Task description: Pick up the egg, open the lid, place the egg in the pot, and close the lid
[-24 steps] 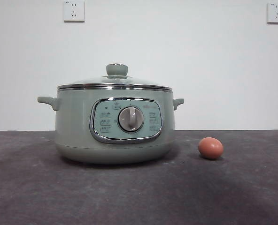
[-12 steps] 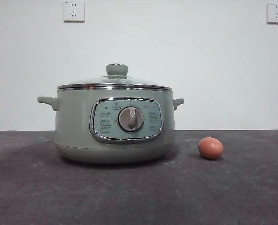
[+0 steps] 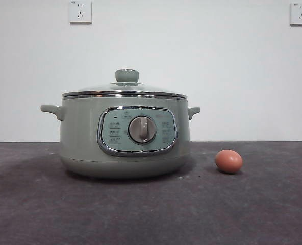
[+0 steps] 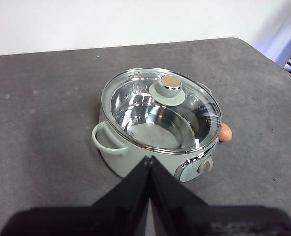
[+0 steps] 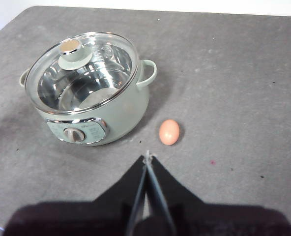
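Observation:
The sage-green pot (image 3: 124, 138) stands on the dark table with its glass lid (image 3: 124, 91) on it, knob (image 3: 126, 76) on top. The reddish-brown egg (image 3: 228, 161) lies on the table to the right of the pot, apart from it. The left wrist view shows the pot (image 4: 135, 157), the lid (image 4: 160, 110) and part of the egg (image 4: 226, 132) behind the pot; my left gripper (image 4: 148, 160) is shut and empty, high above the table. The right wrist view shows the pot (image 5: 111, 118), the lid (image 5: 81, 71) and the egg (image 5: 169, 132); my right gripper (image 5: 147, 157) is shut and empty, high above.
The dark grey table (image 3: 151, 214) runs to a white wall with two sockets (image 3: 80, 11). No arm shows in the front view. The pot's two side handles (image 3: 51, 110) stick out left and right. The pot's inside shows bare metal through the lid.

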Controlling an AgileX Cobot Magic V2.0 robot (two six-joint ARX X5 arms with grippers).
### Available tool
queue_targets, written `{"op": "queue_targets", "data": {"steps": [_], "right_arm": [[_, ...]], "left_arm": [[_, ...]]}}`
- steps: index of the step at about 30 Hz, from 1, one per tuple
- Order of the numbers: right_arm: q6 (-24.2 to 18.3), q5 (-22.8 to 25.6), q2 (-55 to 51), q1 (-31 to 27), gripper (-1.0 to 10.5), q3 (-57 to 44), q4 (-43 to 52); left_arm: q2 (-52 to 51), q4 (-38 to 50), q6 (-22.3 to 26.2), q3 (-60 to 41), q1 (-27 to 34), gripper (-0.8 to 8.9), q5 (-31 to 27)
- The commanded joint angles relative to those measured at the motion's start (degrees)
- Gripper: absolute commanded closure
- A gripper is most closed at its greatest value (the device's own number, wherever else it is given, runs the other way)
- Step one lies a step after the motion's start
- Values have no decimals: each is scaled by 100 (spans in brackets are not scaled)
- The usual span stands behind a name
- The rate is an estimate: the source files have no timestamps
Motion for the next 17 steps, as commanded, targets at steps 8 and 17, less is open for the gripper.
{"op": "queue_targets", "data": {"steps": [8, 17], "right_arm": [[-44, -68, 37, 11, 296, 31, -111], [-42, -68, 428, 11, 297, 31, -98]], "left_arm": [[210, -9, 68, 0, -107, 133, 111], [1456, 98, 118, 754, -560, 133, 271]]}}
